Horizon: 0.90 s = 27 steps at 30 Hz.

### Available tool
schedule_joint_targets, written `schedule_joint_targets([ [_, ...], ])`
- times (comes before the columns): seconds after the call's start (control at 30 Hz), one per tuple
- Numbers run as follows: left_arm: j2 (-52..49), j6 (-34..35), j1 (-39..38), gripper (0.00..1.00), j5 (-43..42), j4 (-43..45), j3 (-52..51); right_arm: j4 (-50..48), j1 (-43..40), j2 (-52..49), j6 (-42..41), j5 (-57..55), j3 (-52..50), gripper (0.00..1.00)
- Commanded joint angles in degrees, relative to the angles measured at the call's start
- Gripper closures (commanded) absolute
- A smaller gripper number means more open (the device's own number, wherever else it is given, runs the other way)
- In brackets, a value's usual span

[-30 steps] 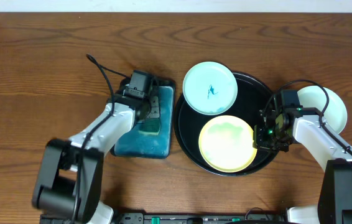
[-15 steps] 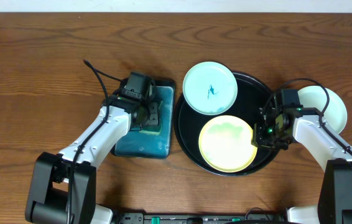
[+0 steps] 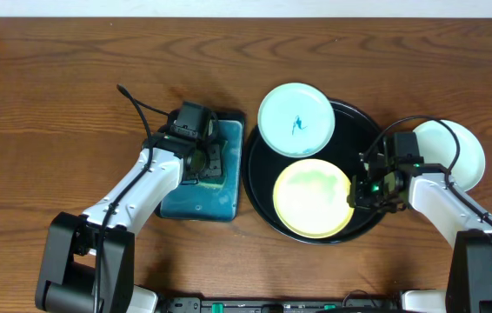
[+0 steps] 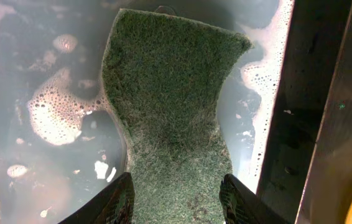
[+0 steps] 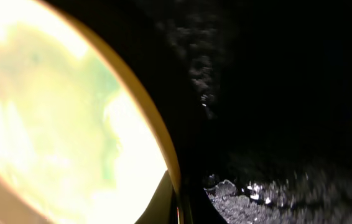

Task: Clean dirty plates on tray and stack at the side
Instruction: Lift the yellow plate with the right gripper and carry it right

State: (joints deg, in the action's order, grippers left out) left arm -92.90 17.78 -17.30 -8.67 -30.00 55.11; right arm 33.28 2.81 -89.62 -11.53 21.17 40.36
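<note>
Since a moment ago my right gripper [image 3: 361, 193] has edged a little left, and the yellow plate [image 3: 311, 198] has slid left with it inside the black tray [image 3: 359, 139]. That gripper is clenched on the yellow plate's right rim. In my right wrist view the rim curves down to the bottom edge of the frame, with wet black tray floor beside it, though my fingers themselves hardly show there. The yellow plate lies flat in the near half of the tray, its middle smeared pale green. The scribbled mint plate [image 3: 295, 121] sits at the tray's far left with its edge over the rim, a small teal mark in its centre. The plain pale plate [image 3: 459, 148] rests on the wooden tabletop [image 3: 72, 87] just right of the tray, partly hidden behind my right arm. My left gripper [image 3: 204, 165] is down in the teal sponge tray [image 3: 194, 204], which sits just left of the black tray. There it grasps the green sponge [image 4: 170, 112]. My fingers [image 4: 117, 202] press against both of its sides, and the sponge narrows between them. Soapy water [image 4: 58, 112] with patches of foam lies around the sponge.
</note>
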Motion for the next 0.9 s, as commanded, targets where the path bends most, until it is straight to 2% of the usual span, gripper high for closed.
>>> schedule_joint_targets([
  [0.0, -0.66, 0.11, 0.2, 0.53, 0.13, -0.17, 0.24, -0.76, 0.61, -1.88, -0.24, 4.96, -1.73, 0.99],
  [0.17, -0.66, 0.09, 0.2, 0.53, 0.13, -0.17, 0.24, -0.61, 0.61, -0.5, 2.64, 9.57, -0.92, 0.99],
  [0.33, -0.66, 0.09, 0.2, 0.53, 0.13, -0.17, 0.24, -0.33, 0.61, 3.8, 2.86, 7.8, 0.74, 0.99],
  [0.63, -0.66, 0.11, 0.2, 0.53, 0.13, -0.17, 0.24, -0.31, 0.63, 13.97, 2.84, -8.33, 2.1, 0.99],
  [0.87, -0.66, 0.09, 0.2, 0.53, 0.13, -0.17, 0.24, 2.91, 0.68, 16.5, 2.84, -21.0, 5.2, 0.99],
])
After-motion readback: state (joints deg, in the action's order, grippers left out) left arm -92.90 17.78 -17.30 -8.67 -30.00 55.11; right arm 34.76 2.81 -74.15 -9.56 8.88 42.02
